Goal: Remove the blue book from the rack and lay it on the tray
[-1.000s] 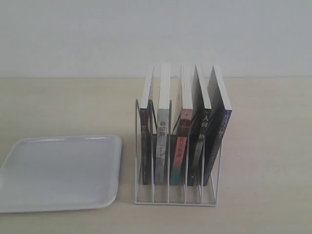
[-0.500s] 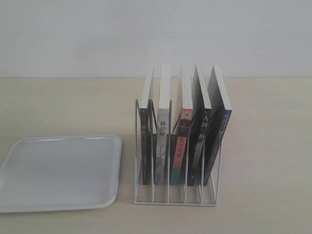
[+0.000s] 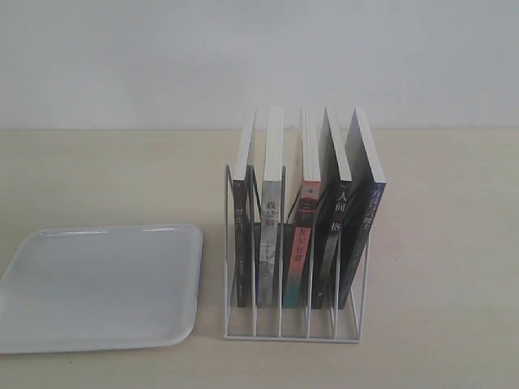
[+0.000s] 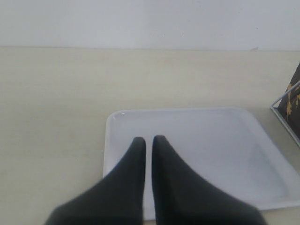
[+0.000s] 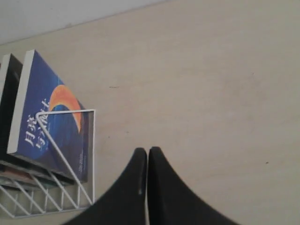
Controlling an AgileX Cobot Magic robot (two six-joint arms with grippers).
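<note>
Nothing on the table had moved since the earlier frames; neither arm showed in the exterior view.

At about 8 o'clock in that view lay the flat white rectangular plastic tray [image 3: 97, 284] with rounded corners and a shallow rim, bare, on the pale wooden tabletop [image 3: 446, 284]. The left wrist camera showed the black left gripper [image 4: 149, 139] held short of the tray's near edge, its claw pressed almost together with only a sliver between the fingers, pinching nothing.

At the tray's 3 o'clock side, near but apart from it, stood the white thin-wire rack [image 3: 292, 339] with upright dividers. It held four other upright paperbacks [image 3: 270, 227] and, in the slot at its 3 o'clock end, the thin navy blue book [image 3: 366, 223], leaning slightly, its orange crescent cover plain in the right wrist view.

That view also showed the black right gripper [image 5: 147, 151] near the book but clear of it, claw pressed shut and empty.

Judged from this, the task had not begun: reaching, gripping, lifting the book out and laying it on the tray all remained.
</note>
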